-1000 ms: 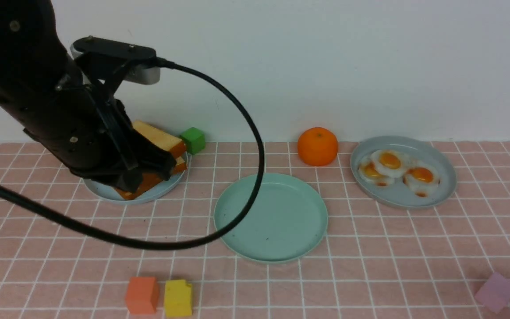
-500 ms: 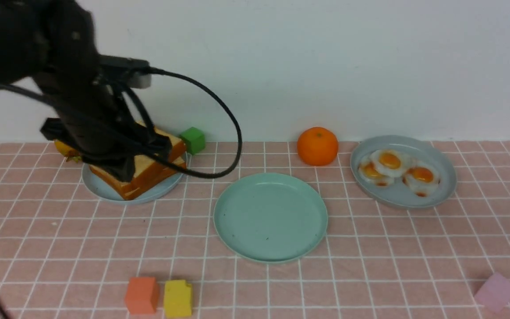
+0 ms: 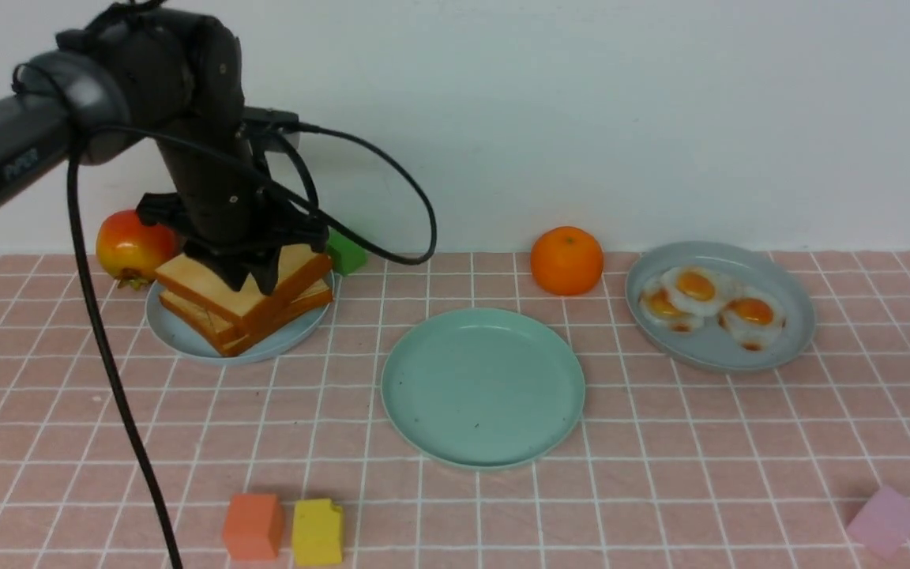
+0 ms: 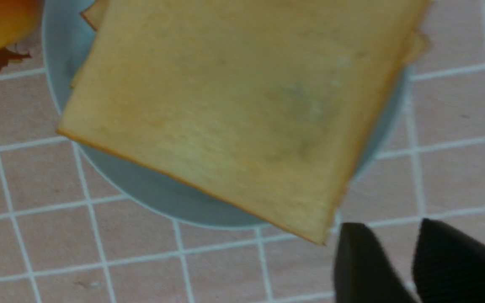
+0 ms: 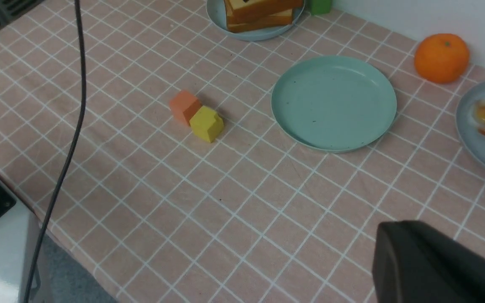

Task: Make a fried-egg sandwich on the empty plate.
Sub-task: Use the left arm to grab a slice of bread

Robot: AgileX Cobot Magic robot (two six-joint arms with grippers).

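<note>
Your left arm has swung upright over the toast, and its cable [image 3: 392,190] no longer drapes across the mint-green plate [image 3: 483,387]. The left gripper [image 3: 248,278] points down at the top toast slice [image 3: 194,276], its fingers partly open and still opening, pinching nothing (the right gripper [image 5: 436,261] is just a dark edge in its wrist view, so I cannot tell its state). No sandwich exists yet. The toast stack [image 3: 222,328] sits on the pale blue plate [image 3: 186,341], left of the mint-green plate and a little behind it. The fried eggs [image 3: 696,288] lie on the grey-blue plate [image 3: 787,332] to its right.

Judge the slice light, stiff and apt to slide off its neighbours, so take it by an overhanging crust edge. The eggs look thin and floppy.

The checked cloth [image 3: 660,442] lies flat. A white wall [image 3: 581,118] stands behind the mint-green plate, with an orange [image 3: 566,261] just behind it. An orange block [image 3: 252,525] and a yellow block [image 3: 317,531] sit in front, to its left.
</note>
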